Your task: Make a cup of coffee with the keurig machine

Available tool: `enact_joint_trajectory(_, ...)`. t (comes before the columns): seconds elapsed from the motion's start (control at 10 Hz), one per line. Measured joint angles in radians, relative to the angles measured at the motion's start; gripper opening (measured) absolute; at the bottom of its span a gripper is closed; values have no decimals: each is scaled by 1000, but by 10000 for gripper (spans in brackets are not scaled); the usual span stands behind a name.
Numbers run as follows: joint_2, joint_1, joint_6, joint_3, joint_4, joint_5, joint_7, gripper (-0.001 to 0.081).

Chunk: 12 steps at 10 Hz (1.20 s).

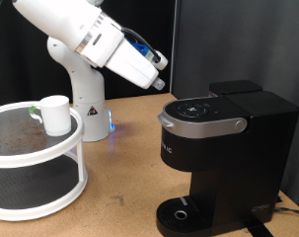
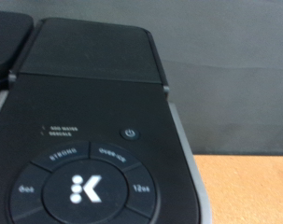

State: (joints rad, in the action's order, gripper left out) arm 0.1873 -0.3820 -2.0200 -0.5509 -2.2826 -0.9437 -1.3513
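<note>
The keurig machine wears a matte black plastic shell, its lid ringed by a smooth silver-grey band with a satin, metal-like sheen; in the wrist view its top looks smooth and dull, the button panel slightly glossier. The cup appears to be glazed white ceramic. It sits on a two-tier stand of white plastic with dark, speckled matte shelves. The table shows pale, grainy wood. The robot arm is glossy white plastic.

Wooden table carries keurig machine, round tiered stand (white), robot base.
</note>
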Motion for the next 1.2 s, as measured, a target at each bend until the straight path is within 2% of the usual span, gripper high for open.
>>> enact_joint_trajectory(0.1, 1, 2, 29, -2, -4, 32, 2, 0)
enact_joint_trajectory(0.6, 63, 64, 411, -79, -4, 242, -11, 0)
enact_joint_trajectory(0.8, 122, 88, 437, -94, -29, 253, -24, 0)
enact_joint_trajectory(0.9, 121, 88, 422, -91, -32, 253, -22, 0)
enact_joint_trajectory(1.0, 127, 91, 371, -88, -46, 237, -13, 0)
enact_joint_trajectory(1.1, 148, 103, 329, -87, -73, 222, 20, 0)
enact_joint_trajectory(1.2, 176, 128, 324, -91, -96, 225, 61, 0)
